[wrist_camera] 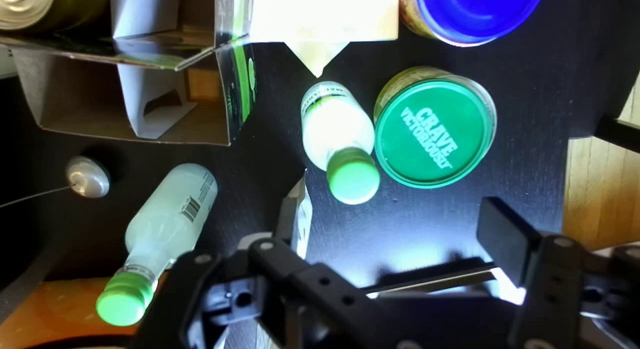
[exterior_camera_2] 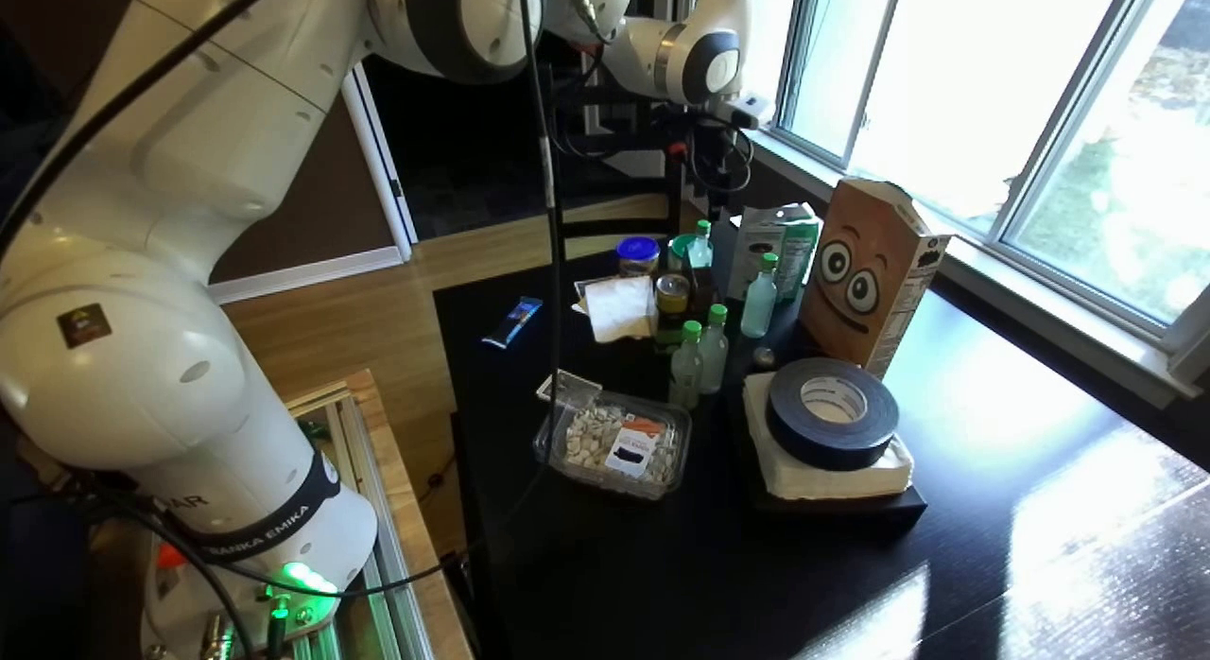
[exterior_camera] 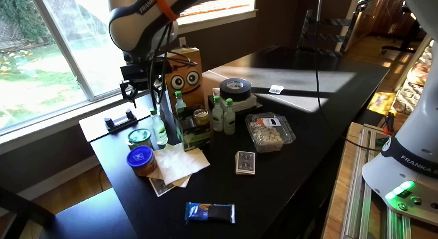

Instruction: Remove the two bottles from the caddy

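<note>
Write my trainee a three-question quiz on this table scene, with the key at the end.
1. Count: How many slim-necked, green-capped, translucent bottles stand on the black table in both exterior views?
2. True or false: The black two-fingered gripper is open and holds no bottle.
3. Short answer: What shows inside the divided green-and-brown cardboard caddy?

Key: 1. Four, all outside the caddy. 2. True. 3. A round gold-topped metal can.
</note>
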Tool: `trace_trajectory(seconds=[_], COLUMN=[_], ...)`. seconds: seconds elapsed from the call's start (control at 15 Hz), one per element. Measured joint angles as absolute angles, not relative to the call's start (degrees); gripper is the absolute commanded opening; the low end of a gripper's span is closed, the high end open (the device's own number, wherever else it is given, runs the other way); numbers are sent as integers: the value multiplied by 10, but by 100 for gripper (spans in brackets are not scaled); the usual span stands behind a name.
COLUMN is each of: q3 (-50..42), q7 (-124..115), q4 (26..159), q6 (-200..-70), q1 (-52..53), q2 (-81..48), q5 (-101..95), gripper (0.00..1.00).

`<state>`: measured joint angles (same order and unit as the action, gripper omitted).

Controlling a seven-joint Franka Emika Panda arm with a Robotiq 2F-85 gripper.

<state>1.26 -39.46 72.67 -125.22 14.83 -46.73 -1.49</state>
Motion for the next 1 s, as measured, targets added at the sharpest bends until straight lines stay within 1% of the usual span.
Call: trace_trajectory(seconds=[0.27,0.6,1.0], q3=[9,34,35], q7=[-392,-333,-330], q4=[745,794,821], q6=[-1209,-1211,-1215], q1=[173,182,180], q2=[-408,-348,-331], q5=[-20,-19,-13], gripper=[100,100,100])
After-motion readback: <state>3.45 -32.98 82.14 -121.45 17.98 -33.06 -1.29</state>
